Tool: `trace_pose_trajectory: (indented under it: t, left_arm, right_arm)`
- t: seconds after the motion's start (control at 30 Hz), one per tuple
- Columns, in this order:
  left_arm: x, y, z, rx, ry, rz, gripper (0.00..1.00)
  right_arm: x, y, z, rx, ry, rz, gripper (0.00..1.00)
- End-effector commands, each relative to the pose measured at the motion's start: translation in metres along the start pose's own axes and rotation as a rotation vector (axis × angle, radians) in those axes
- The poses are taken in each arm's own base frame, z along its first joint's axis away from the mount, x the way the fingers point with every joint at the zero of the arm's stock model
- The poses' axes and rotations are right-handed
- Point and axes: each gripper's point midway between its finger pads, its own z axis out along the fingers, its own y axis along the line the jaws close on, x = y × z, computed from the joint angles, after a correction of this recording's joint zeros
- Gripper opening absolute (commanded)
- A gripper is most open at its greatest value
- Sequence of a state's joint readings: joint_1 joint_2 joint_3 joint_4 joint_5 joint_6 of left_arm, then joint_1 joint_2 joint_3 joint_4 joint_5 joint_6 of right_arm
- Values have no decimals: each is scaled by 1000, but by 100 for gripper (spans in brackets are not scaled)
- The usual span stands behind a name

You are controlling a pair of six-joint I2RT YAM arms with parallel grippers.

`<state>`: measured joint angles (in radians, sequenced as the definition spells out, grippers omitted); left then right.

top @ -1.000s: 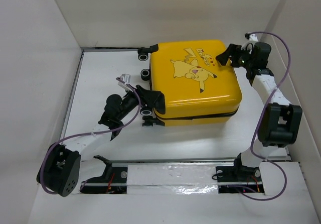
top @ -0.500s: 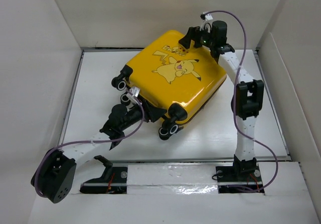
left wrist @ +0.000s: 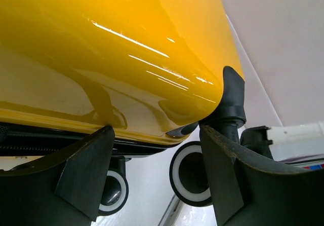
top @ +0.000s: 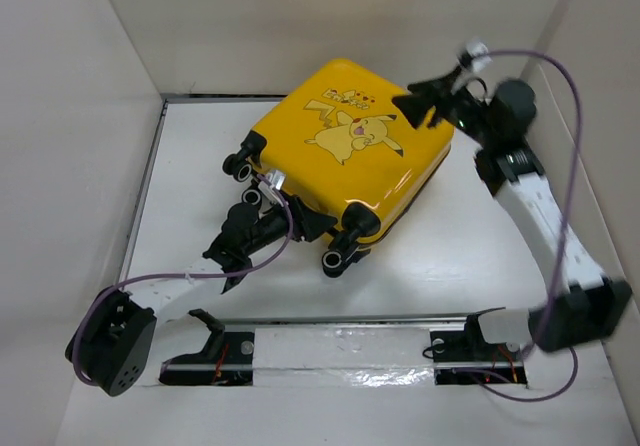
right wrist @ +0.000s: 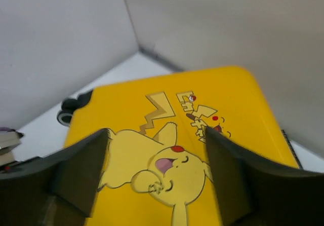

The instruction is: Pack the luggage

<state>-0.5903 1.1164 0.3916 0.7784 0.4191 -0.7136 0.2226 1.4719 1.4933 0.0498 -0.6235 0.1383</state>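
The luggage [top: 350,156] is a yellow hard-shell suitcase with a Pikachu print. It lies shut on the white table, turned diagonally, with its black wheels [top: 335,259] toward the left arm. My left gripper [top: 305,224] is low at that wheel end. In the left wrist view its open jaws [left wrist: 156,132] reach under the shell's lower edge [left wrist: 111,59], with two wheels [left wrist: 192,173] behind the gap and nothing clamped. My right gripper [top: 425,101] hovers above the lid's far right corner. In the right wrist view it stands open [right wrist: 156,133] over the print [right wrist: 172,150], clear of it.
White walls close the table in on the left [top: 100,116], back [top: 330,26] and right. A metal rail [top: 400,318] runs along the near edge in front of the arm bases. Purple cables loop off both arms.
The suitcase has swung from square to diagonal, wheels toward the left arm. Since then the right arm has drawn back to the right, its gripper lifting off the lid with jaws narrowing slightly.
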Motion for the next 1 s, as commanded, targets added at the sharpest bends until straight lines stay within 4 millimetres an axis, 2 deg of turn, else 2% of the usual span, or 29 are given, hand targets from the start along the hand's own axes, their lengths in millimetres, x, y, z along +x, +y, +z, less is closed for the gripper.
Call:
trace_pose_trajectory:
  t: [0.0, 0.03, 0.07, 0.1, 0.13, 0.17, 0.2, 0.23, 0.27, 0.3, 0.33, 0.37, 0.4, 0.43, 0.5, 0.53, 0.57, 0.63, 0.67, 0.73, 0.8, 0.97]
  left_arm:
    - [-24, -22, 0, 59, -84, 99, 65]
    - [-26, -23, -5, 58, -93, 112, 65]
    - [-20, -16, -7, 24, -78, 108, 64]
    - [-16, -10, -10, 7, -70, 121, 64]
    - [-18, -12, -14, 5, -82, 135, 63]
    - [-15, -7, -17, -19, -80, 133, 61]
    - [-14, -5, -20, -29, -83, 137, 57]
    - [-19, -9, -25, -26, -106, 154, 54]
    - [-19, -6, -28, -46, -107, 154, 51]
    - [-19, -7, -31, -47, -113, 158, 46]
    - [-24, -14, -36, -32, -135, 170, 37]
    - [-23, -15, -39, -31, -132, 168, 35]
    - [-22, -17, -41, -23, -131, 167, 34]
    - [-24, -23, -44, -2, -137, 172, 38]
    - [-11, -36, -43, 39, -82, 173, 50]
    - [-4, -37, -41, 46, -52, 175, 61]
    - [4, -39, -40, 49, -16, 176, 65]
    - [18, -43, -37, 67, 40, 182, 75]
    - [22, -45, -36, 77, 58, 184, 79]
    - [29, -42, -34, 69, 80, 195, 87]
    - [33, -41, -33, 66, 95, 200, 89]
    - [37, -48, -28, 117, 123, 207, 95]
  right_arm:
    - [-23, 34, -61, 77, -212, -139, 54]
    - [44, 30, -72, 125, -131, -85, 7]
    - [64, 28, -85, 202, -126, -75, 0]
    - [68, 49, -106, 195, -160, -92, 0]
    - [132, 45, -119, 237, -69, -24, 0]
    - [151, 38, -132, 307, -67, 7, 0]
    - [154, 45, -147, 309, -110, 15, 0]
    - [176, 46, -156, 326, -80, 60, 0]
    - [213, 40, -168, 364, -31, 98, 0]
    - [224, 42, -174, 365, -27, 115, 0]
    - [230, 42, -181, 379, -30, 132, 0]
    - [243, 39, -185, 400, -7, 143, 0]
    - [246, 36, -187, 413, 0, 143, 3]
    - [253, 30, -188, 430, 28, 129, 11]
    - [255, 24, -186, 440, 60, 105, 19]
    - [254, 20, -183, 442, 68, 92, 27]
    - [267, 18, -179, 421, 127, 105, 29]
    - [263, 16, -169, 381, 147, 82, 33]
    - [275, 15, -164, 360, 195, 90, 33]
    - [268, 15, -153, 325, 172, 63, 36]
    - [273, 13, -148, 310, 180, 57, 38]
    - [259, 5, -134, 285, 140, -33, 42]
